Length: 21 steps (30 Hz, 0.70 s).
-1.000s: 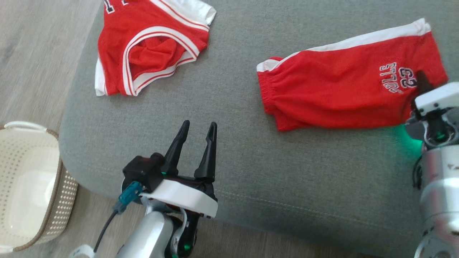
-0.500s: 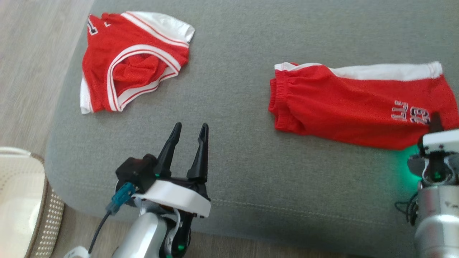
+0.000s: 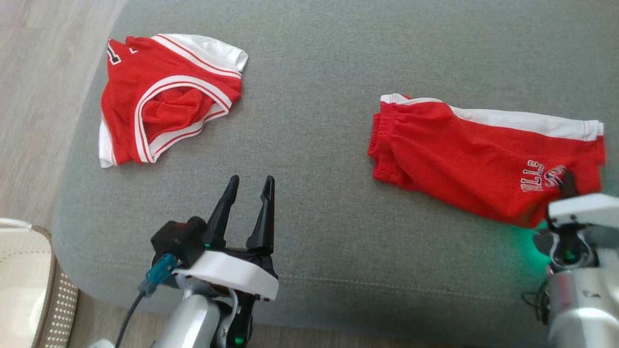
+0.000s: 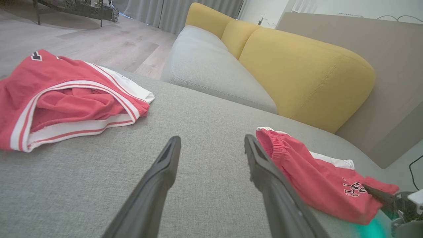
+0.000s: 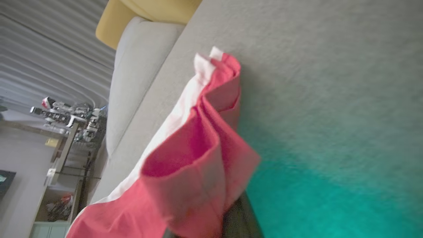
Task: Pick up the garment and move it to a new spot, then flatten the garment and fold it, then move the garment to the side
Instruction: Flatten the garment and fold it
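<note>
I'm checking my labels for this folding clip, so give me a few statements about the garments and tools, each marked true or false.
1. The right tool is shut on the printed end of the red shorts. True.
2. The left tool holds the red jersey. False: it is open over bare grey cushion, apart from the jersey.
3. The shorts and jersey overlap. False: bare cushion lies between them.
4. The shorts have a white stripe along one side. True.
5. The basket sits on the cushion. False: it stands on the floor beside it.
</note>
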Motion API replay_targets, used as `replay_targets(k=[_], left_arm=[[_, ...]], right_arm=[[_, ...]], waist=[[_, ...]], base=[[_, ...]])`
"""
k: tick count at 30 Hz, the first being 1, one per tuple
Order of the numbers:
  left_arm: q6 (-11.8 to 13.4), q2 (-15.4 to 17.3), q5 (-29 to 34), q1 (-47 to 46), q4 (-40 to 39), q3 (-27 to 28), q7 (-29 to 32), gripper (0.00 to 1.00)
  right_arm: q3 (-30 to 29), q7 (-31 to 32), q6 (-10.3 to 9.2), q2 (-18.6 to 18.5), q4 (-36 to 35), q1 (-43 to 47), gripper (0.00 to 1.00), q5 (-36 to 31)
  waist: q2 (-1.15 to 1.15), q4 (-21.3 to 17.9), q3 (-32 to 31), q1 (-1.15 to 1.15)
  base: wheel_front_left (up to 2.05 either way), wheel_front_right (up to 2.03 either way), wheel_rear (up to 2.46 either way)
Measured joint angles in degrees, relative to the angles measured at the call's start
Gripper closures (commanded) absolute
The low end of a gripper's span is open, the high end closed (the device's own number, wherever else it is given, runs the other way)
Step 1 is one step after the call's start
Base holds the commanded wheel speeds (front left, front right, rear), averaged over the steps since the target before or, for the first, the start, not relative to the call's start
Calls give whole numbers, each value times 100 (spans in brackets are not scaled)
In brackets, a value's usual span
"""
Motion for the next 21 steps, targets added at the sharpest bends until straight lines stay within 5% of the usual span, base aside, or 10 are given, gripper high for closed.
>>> replay_targets(k=[21], left_arm=[[-46,1,14,131,58,152,0,0]], right_arm=[[3279,-487,-2,0,-2163,725,100,1798]], waist=[[0,307,-257,0]], base=[[0,0,0]])
